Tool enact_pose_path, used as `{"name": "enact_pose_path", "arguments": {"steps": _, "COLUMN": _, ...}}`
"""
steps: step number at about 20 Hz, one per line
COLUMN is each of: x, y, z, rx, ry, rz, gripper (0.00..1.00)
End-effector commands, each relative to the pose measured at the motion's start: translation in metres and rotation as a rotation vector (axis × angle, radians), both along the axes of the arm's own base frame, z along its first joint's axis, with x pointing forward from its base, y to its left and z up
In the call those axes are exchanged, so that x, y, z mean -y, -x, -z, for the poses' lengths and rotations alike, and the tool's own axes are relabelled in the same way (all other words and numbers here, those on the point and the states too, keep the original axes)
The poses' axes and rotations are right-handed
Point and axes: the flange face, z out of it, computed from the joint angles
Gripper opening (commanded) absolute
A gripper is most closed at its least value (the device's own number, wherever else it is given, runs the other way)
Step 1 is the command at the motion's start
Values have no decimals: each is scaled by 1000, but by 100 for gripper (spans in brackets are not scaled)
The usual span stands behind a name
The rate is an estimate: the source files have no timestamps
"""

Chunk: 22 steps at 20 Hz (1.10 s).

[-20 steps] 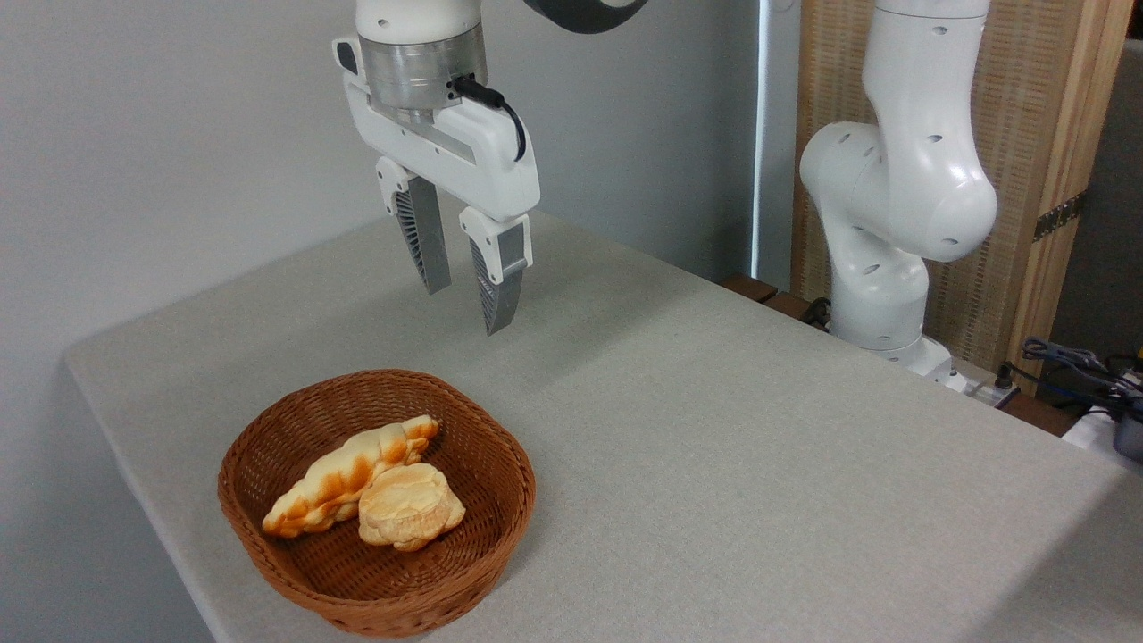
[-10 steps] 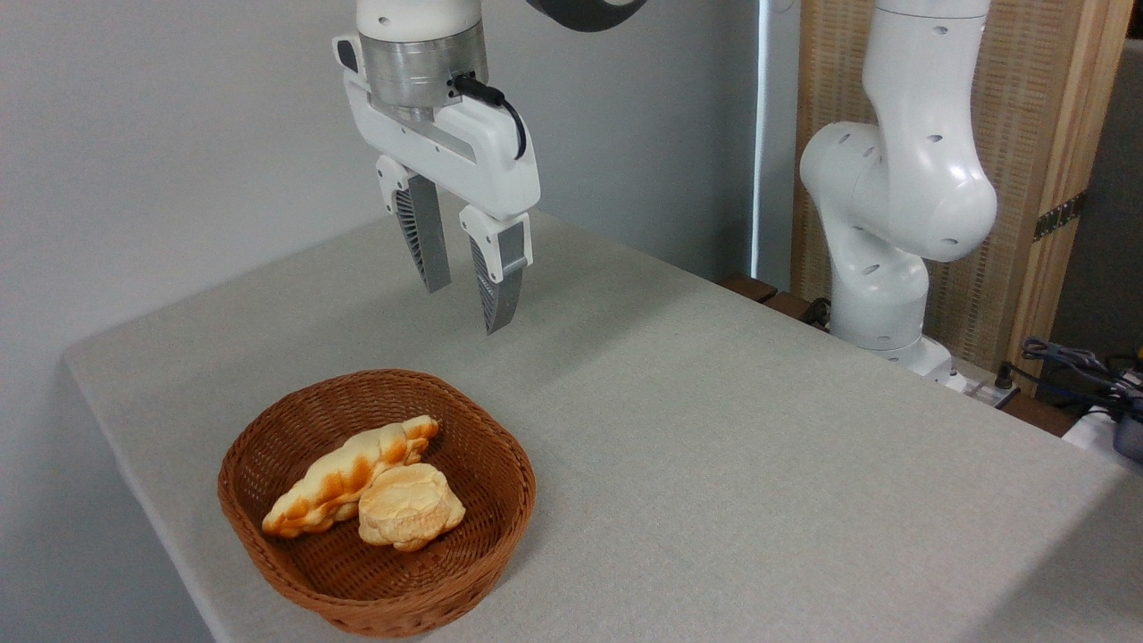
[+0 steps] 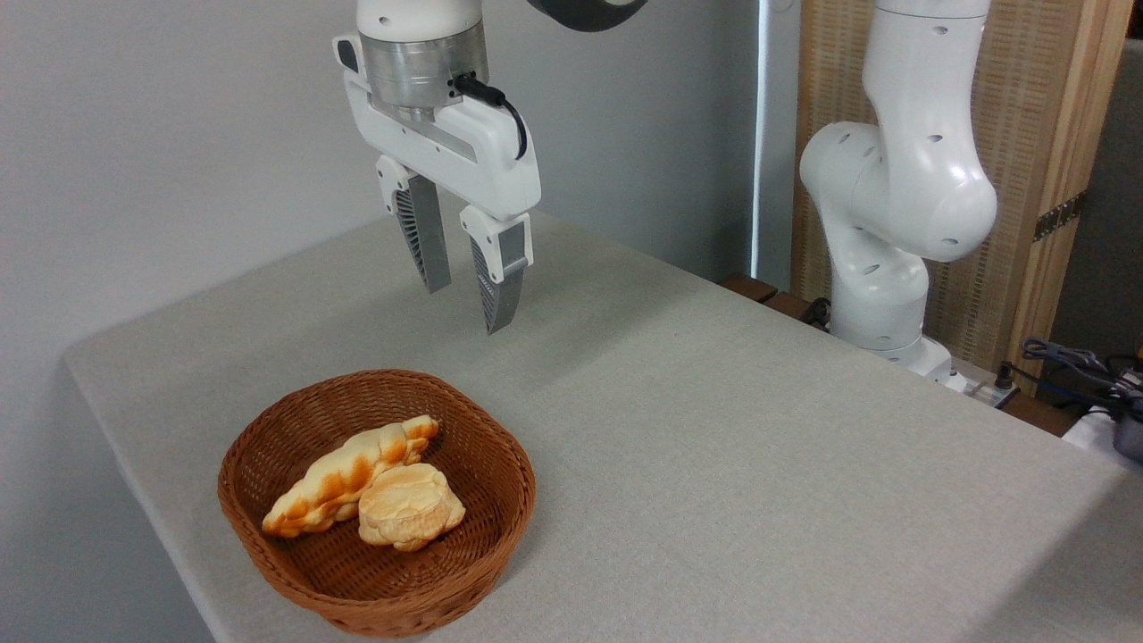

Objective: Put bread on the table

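We count one arm, one gripper (image 3: 463,308), one wicker basket (image 3: 500,513), and two baked pieces inside that basket. The first piece is the bread (image 3: 344,478), a long braided loaf, pale yellow with orange-brown toasted patches, tapering at both ends. It lies slantwise across the basket floor, one tip toward 8 o'clock and the other toward 2 o'clock. The second is a smaller round pale bun (image 3: 409,505), which sits at the loaf's 4 o'clock side and appears to touch it, though we cannot be sure of real contact from this angle.

The basket stands on the table (image 3: 759,446), a broad surface under plain grey-beige cloth, close to its near left edge. Nothing else lies on the cloth that we can see.

The gripper hangs in the air well above the table, at roughly 12 o'clock from the basket, its two ribbed grey fingers (image 3: 425,234) pointing down. We see a clear gap between them and nothing in it: the claw is released. The arm's white base (image 3: 880,308) stands past the table's far right edge, at about 2 o'clock from the basket.
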Motion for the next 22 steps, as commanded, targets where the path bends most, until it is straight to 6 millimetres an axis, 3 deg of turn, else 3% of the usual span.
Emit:
{"name": "enact_pose_path", "arguments": {"steps": 1, "x": -7, "y": 4, "z": -6, "rx": -13, "ry": 19, "rz": 8, "gripper": 100}}
{"name": "enact_pose_path", "arguments": {"steps": 8, "x": -9, "y": 0, "z": 2, "rx": -25, "ry": 11, "rz": 15, "gripper": 100}}
{"name": "enact_pose_path", "arguments": {"steps": 15, "x": -14, "y": -21, "z": 12, "rx": 73, "ry": 10, "rz": -10, "gripper": 100}}
{"name": "enact_pose_path", "arguments": {"steps": 22, "x": -12, "y": -25, "z": 53, "rx": 159, "ry": 13, "rz": -32, "gripper": 100}}
